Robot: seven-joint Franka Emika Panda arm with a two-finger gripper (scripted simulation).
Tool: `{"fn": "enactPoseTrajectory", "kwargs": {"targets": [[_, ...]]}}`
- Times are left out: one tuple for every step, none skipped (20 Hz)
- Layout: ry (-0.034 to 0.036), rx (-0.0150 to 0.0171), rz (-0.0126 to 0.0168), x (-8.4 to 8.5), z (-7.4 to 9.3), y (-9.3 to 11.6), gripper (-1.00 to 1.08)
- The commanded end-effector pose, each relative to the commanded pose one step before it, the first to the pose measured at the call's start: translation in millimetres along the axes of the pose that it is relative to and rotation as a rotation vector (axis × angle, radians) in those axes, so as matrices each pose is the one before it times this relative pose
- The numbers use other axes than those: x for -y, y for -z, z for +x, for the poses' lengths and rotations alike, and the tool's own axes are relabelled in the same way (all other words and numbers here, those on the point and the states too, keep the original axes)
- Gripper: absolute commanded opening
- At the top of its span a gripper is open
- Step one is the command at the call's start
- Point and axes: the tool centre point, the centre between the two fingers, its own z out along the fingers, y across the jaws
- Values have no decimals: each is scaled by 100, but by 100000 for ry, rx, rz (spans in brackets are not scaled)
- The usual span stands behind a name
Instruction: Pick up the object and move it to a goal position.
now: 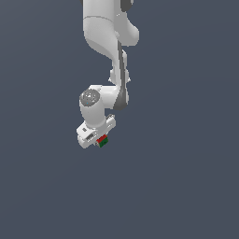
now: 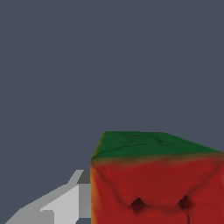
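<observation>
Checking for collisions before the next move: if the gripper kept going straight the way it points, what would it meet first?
Apparently only the plain grey surface: the gripper, with the cube at its fingertips, has nothing else visible ahead, though depth is hard to judge.

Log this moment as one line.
arm: white Panda | gripper: shut on small red-and-green dotted cube | surface: grey
</observation>
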Motion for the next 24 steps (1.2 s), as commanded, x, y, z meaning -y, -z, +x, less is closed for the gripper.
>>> {"fn": "enactPoseTrajectory", "kwargs": {"targets": [[-34, -186, -271, -370, -122, 1308, -100], [0, 0, 0, -143, -88, 607, -100], [0, 0, 0, -157, -96, 667, -100], [0, 0, 0, -171, -104, 725, -100], [41, -11, 24, -171, -92, 773, -100], [0, 0, 0, -197, -118, 835, -100], [0, 0, 0, -210, -124, 888, -100], [0, 0, 0, -223, -130, 939, -100], [0, 0, 0, -235, -136, 988, -100], [43, -38, 39, -236, -125, 1031, -100], [0, 0, 0, -258, -146, 1081, -100], [0, 0, 0, -266, -149, 1112, -100], [0, 0, 0, -272, -151, 1133, -100], [0, 0, 0, -276, -151, 1145, -100], [34, -46, 39, -272, -140, 1134, -100], [0, 0, 0, -275, -146, 1125, -100], [0, 0, 0, -274, -143, 1113, -100], [0, 0, 0, -273, -140, 1102, -100], [0, 0, 0, -273, -138, 1091, -100], [0, 0, 0, -272, -135, 1080, -100], [0, 0, 0, -272, -133, 1069, -100], [0, 0, 0, -272, -130, 1059, -100], [0, 0, 0, -273, -127, 1048, -100], [0, 0, 0, -273, -125, 1038, -100]]}}
